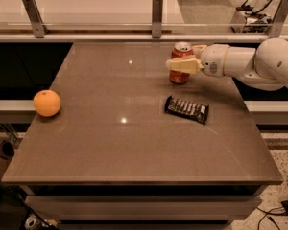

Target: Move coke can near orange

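The coke can [179, 76] stands upright at the table's far right, red with a silver top. My gripper [182, 56] reaches in from the right and sits around the can at mid height. One cream finger [181, 65] crosses the can's front and the other shows behind its right side. The jaws look open around the can, which still rests on the table. The orange [47, 103] sits at the table's left edge, far from the can.
A flat dark candy bar wrapper [186, 109] lies just in front of the can. The brown table [110, 147] has a railing with metal posts [157, 16] along its far edge. My white arm [259, 63] overhangs the right edge.
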`<control>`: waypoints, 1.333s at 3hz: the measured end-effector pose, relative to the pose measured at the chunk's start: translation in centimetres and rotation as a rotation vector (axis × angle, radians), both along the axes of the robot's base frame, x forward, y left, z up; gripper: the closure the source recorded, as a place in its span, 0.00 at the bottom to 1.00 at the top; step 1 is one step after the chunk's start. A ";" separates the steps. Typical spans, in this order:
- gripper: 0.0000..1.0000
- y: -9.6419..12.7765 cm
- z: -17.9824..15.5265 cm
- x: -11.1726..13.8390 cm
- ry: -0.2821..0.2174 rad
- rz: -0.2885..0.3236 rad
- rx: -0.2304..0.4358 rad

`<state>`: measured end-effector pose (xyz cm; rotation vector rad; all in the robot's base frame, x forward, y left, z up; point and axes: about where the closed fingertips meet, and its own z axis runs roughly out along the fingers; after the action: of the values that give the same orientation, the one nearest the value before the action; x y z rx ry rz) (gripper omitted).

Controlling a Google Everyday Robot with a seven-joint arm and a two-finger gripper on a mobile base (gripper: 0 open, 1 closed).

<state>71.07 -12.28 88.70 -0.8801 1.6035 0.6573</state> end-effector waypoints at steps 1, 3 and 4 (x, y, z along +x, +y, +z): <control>0.64 0.3 0.0 0.0 0.001 0.004 0.001; 1.00 0.9 -0.1 0.0 0.002 0.013 0.002; 1.00 0.9 -0.1 0.0 0.002 0.013 0.002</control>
<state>71.11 -11.39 88.59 -0.8895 1.5998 0.6694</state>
